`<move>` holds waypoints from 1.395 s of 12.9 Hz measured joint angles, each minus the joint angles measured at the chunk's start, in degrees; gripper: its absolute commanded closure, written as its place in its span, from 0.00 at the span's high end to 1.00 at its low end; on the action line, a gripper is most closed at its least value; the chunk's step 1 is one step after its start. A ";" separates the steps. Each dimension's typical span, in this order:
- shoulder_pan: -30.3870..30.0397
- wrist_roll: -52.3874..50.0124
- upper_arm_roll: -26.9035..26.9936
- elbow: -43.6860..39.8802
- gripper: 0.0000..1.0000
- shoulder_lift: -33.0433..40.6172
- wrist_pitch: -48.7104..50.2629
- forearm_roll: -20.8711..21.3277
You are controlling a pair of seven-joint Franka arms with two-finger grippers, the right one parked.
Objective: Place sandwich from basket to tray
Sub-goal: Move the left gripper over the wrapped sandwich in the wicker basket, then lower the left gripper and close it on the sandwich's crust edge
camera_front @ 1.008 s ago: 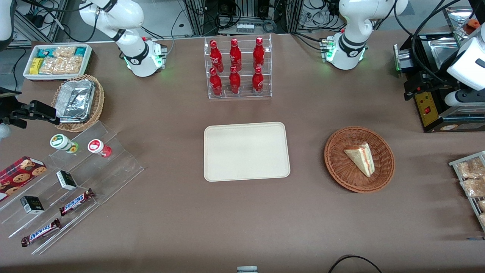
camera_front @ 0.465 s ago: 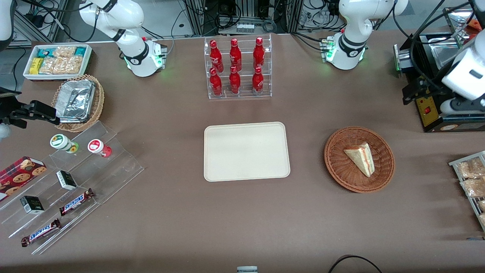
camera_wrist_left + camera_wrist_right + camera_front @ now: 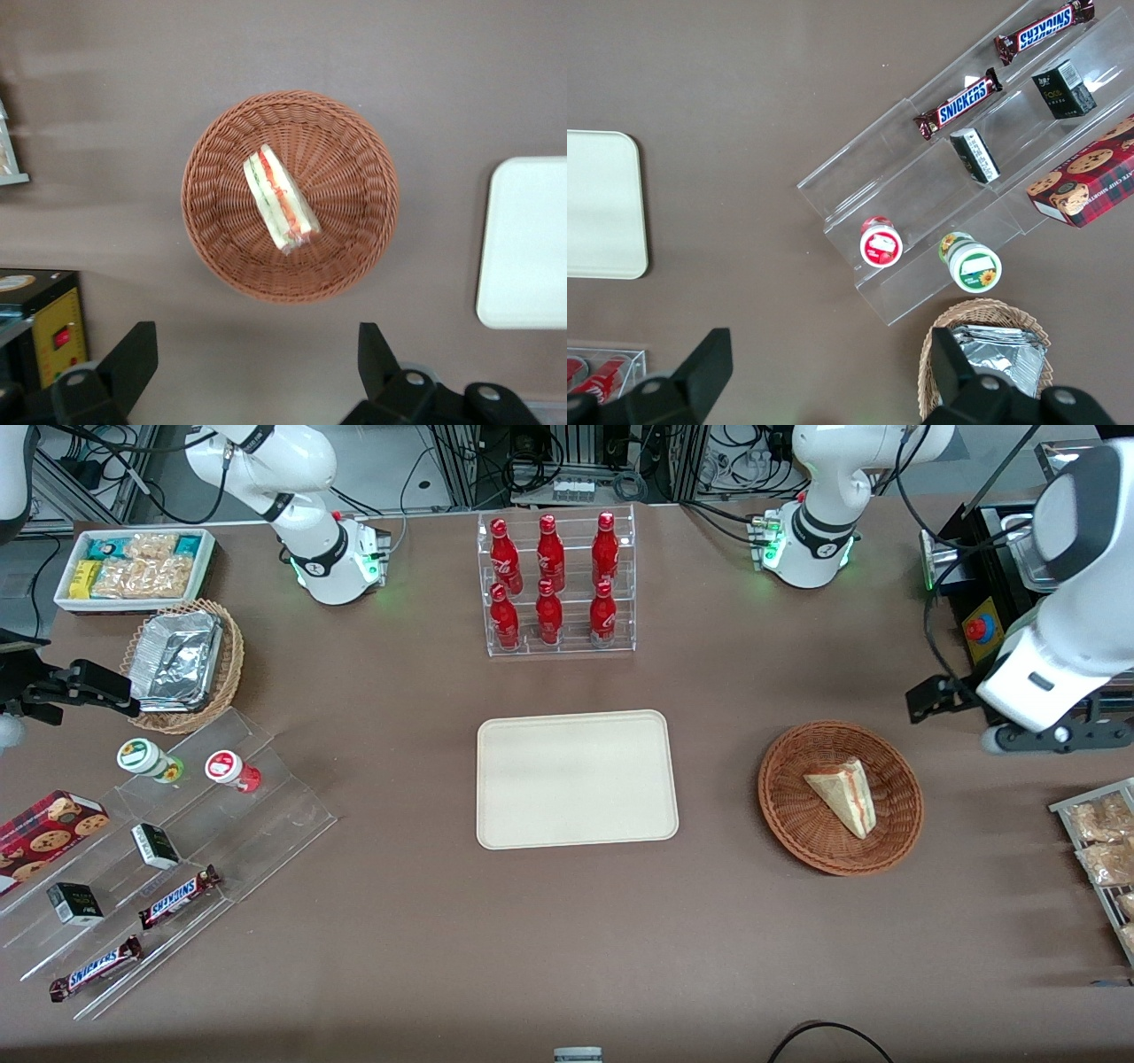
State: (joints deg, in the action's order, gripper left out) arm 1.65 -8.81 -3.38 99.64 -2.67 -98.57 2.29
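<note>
The sandwich [image 3: 845,795] [image 3: 281,199], a pale wedge with a red and green filling stripe, lies in the reddish-brown basket [image 3: 791,815] [image 3: 213,230]. The cream tray [image 3: 576,779] [image 3: 527,248] lies flat on the table beside the basket, toward the parked arm's end, with nothing on it. My gripper [image 3: 255,359] hangs high over the table, open wide with nothing between its black fingers [image 3: 133,354]. It is beside the basket, a little farther from the front camera, with the basket's rim just clear of the fingertips. The arm's white wrist [image 3: 1032,677] shows in the front view.
A black box with a red button [image 3: 979,633] stands close to the arm. A wire rack of snack packets [image 3: 1099,841] lies nearer the front camera. A rack of red bottles [image 3: 554,589] stands farther back than the tray. Snack shelves [image 3: 168,868] lie toward the parked arm's end.
The left arm has swung from over the black box toward the basket and nearer the front camera. The sandwich, basket and tray have not moved.
</note>
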 measured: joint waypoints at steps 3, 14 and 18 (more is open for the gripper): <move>-0.01 -8.36 0.02 7.16 1.00 0.03 -7.71 0.01; -0.01 -22.81 0.02 28.16 1.00 -0.66 -31.84 0.01; -0.01 -23.89 0.02 30.07 1.00 -3.56 -37.88 0.01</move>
State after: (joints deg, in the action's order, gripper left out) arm 1.64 -32.69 -3.36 129.71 -6.23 -136.45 2.30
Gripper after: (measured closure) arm 0.000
